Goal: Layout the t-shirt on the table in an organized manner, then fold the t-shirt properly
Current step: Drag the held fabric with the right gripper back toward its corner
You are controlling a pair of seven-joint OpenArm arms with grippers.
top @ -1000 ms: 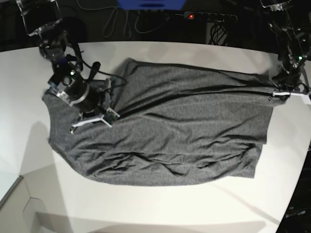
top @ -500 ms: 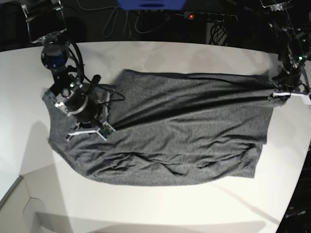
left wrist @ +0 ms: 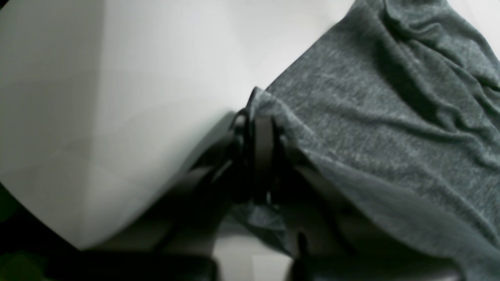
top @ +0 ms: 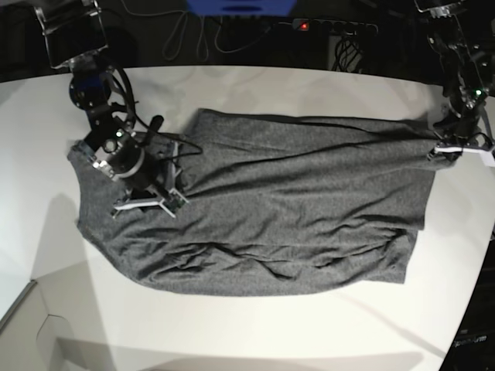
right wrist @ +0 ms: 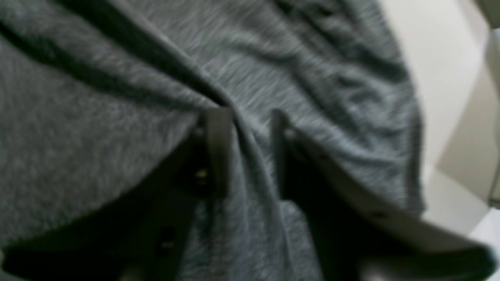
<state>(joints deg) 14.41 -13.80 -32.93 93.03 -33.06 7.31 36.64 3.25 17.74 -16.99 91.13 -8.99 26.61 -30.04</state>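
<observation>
The dark grey t-shirt [top: 294,209] lies spread across the white table [top: 255,332], wrinkled along its near edge. My right gripper [top: 144,207] hangs above the shirt's left part. In the right wrist view its fingers [right wrist: 218,148] stand apart, and a loose ridge of the t-shirt [right wrist: 97,136] runs between them. My left gripper [top: 442,148] is at the shirt's far right corner. The left wrist view shows the left gripper [left wrist: 258,128] shut on that corner of the t-shirt [left wrist: 390,97], well above the table [left wrist: 117,78].
Cables and a power strip [top: 332,27] lie beyond the table's far edge. A pale box flap [top: 31,325] sits at the lower left corner. The table's curved edge [top: 481,270] runs down the right side.
My right gripper has opened and let go of the shirt's fold. The raised crease across the upper shirt has slackened. The left arm has not moved.
</observation>
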